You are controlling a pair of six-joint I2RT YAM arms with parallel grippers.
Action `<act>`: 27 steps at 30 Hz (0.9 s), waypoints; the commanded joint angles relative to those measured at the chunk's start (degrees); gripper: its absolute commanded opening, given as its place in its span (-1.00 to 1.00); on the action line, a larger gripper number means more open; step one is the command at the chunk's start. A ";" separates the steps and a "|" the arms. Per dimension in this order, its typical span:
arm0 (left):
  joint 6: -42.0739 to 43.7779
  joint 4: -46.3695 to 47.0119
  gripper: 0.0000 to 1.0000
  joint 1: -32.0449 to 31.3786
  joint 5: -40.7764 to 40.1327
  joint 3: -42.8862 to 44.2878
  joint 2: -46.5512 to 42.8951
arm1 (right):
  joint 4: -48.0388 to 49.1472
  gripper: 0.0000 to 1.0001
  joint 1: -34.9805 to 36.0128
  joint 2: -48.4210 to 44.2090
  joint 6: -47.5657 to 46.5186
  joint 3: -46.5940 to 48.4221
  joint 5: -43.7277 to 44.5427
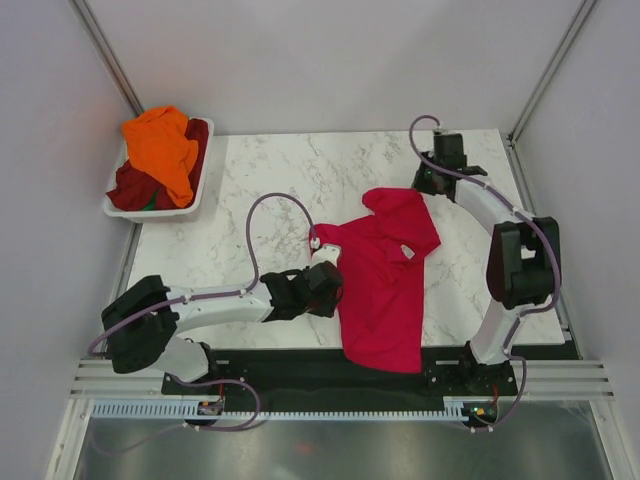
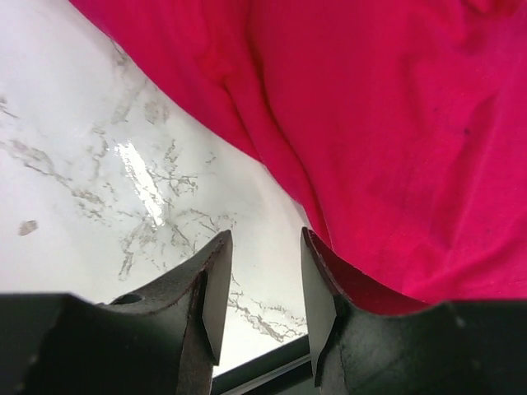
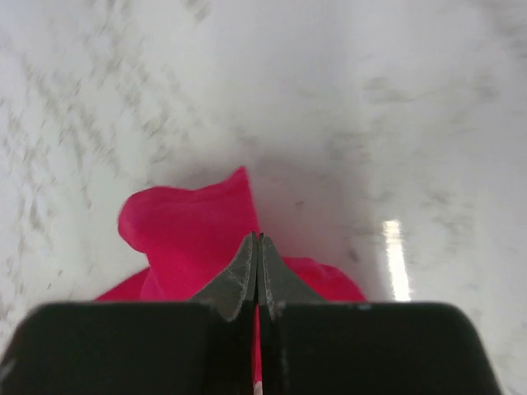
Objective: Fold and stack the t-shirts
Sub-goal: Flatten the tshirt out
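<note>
Marble table (image 1: 260, 170), right tool (image 3: 258, 240) pinching crimson shirt (image 3: 185, 234)

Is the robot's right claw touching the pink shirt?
Touching. The right wrist view shows the right gripper shut, with a strip of the pink shirt pinched between its fingers.

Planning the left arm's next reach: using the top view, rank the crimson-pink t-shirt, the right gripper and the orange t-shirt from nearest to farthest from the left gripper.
From the left gripper:
1. crimson-pink t-shirt, right beside it, mid-table.
2. right gripper, across the shirt, by its far sleeve.
3. orange t-shirt, in the basket at the far left corner.
</note>
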 commanded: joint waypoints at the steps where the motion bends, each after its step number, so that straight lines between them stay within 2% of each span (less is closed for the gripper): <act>1: 2.38 -3.05 -0.09 -1.02 -5.68 3.42 -4.20 | 1.15 -1.00 -4.01 -9.10 3.69 -2.94 18.81; 3: 3.53 -5.43 -0.08 -1.90 -6.93 5.19 -3.24 | 0.71 -1.00 -4.10 -11.83 3.77 -4.96 24.61; 10: 6.78 -5.26 0.15 -6.55 -4.65 13.26 4.93 | -1.57 -1.00 -5.32 -12.02 5.88 -7.52 31.58; 14: 6.79 -5.26 0.15 -13.94 -4.65 20.04 11.60 | -1.75 -1.00 -6.38 -10.61 5.97 -7.43 30.89; 15: 10.88 -5.18 0.48 -14.73 -1.34 21.18 13.01 | -1.66 -1.00 -6.38 -10.35 5.88 -7.17 30.45; 16: 11.53 -5.26 0.53 -15.95 -0.44 23.11 15.72 | -1.84 -1.00 -6.47 -9.74 5.80 -6.91 30.01; 22: 11.53 -5.44 0.55 -15.97 -1.22 24.09 17.86 | -1.66 -1.00 -7.26 -8.94 6.23 -7.08 27.90; 23: 12.49 -5.18 0.70 -16.14 0.34 24.44 18.38 | -1.66 -1.00 -7.26 -8.85 6.41 -7.08 27.72; 25: 15.38 -4.21 0.75 -16.32 4.81 25.93 19.52 | -1.66 -1.00 -7.26 -8.50 6.41 -6.91 27.11; 27: 15.40 -4.21 0.75 -17.37 4.84 27.60 21.71 | -1.75 -1.00 -7.26 -8.24 6.50 -6.91 27.02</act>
